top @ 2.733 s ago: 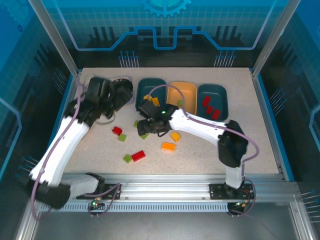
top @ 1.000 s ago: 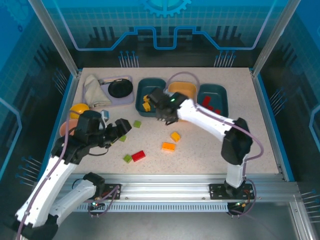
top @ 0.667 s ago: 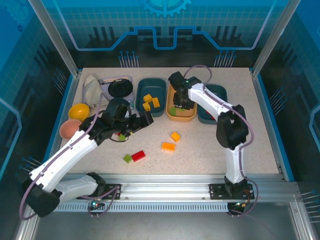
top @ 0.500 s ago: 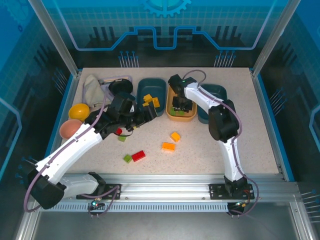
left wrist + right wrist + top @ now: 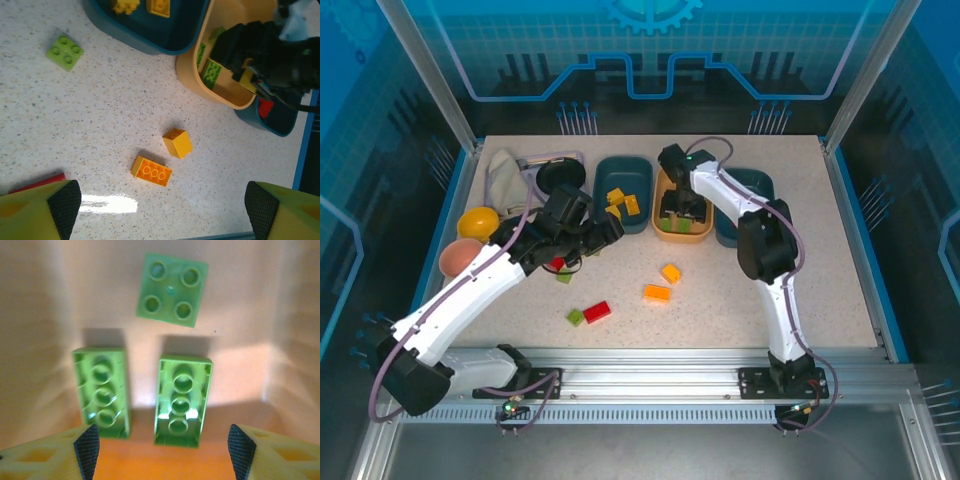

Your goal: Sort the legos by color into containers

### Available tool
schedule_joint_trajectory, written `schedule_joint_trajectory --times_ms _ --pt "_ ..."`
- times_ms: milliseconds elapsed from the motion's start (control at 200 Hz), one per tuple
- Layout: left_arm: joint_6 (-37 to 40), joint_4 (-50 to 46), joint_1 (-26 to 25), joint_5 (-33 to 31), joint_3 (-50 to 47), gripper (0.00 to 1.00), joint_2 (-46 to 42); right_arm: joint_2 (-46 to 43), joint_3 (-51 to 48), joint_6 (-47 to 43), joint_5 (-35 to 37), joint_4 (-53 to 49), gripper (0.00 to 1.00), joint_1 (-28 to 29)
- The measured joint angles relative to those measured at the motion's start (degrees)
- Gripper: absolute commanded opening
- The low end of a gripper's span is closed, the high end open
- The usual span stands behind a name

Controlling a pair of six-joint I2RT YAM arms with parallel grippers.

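Observation:
My right gripper hangs open inside the orange-tan tray, above three light green legos: a square one and two oblong ones lying flat, clear of the pads. My left gripper is open and empty over the table middle, above an orange brick and a yellow brick. A green square brick lies near the left teal tray, which holds yellow bricks. The right teal tray holds a red brick. Red and green bricks lie nearer the front.
A lavender tray with a black bowl and a folded cloth sit at the back left. A yellow bowl and a pink bowl stand along the left edge. Another red brick and green brick lie under the left arm.
My right gripper carried a green brick to the orange-tan tray, opened and let it go there. My left arm swung from the back left towards the table middle.

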Motion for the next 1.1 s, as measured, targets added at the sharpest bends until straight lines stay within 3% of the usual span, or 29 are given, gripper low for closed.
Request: schedule_joint_trajectory --times_ms 155,275,385,595,785,1095 --pt "-1.81 -6.51 0.0 -4.52 0.92 0.87 -4.72 -11.78 -5.9 -3.87 2.69 4.74 0.75 5.2" --pt "-3.76 -11.82 0.0 -8.79 0.79 0.87 -11.17 -20.22 -11.47 -9.11 3.34 11.26 0.81 14.86" --pt "-6.01 -16.5 0.0 -12.55 -0.26 0.86 -17.81 -21.44 -14.53 -13.46 -0.11 16.92 0.85 23.37" --pt "-10.82 -24.59 0.0 -17.53 -3.43 0.86 -26.86 -10.34 -10.16 -21.64 -7.65 21.7 0.91 31.45" --pt "-13.86 -30.01 0.0 -19.74 -4.15 0.86 -31.78 1.75 -0.37 -24.72 -8.85 21.24 0.98 31.76" --pt "-16.0 -37.11 0.0 -20.37 -4.13 0.85 -36.89 17.07 19.19 -26.43 -8.83 18.38 0.96 31.78"
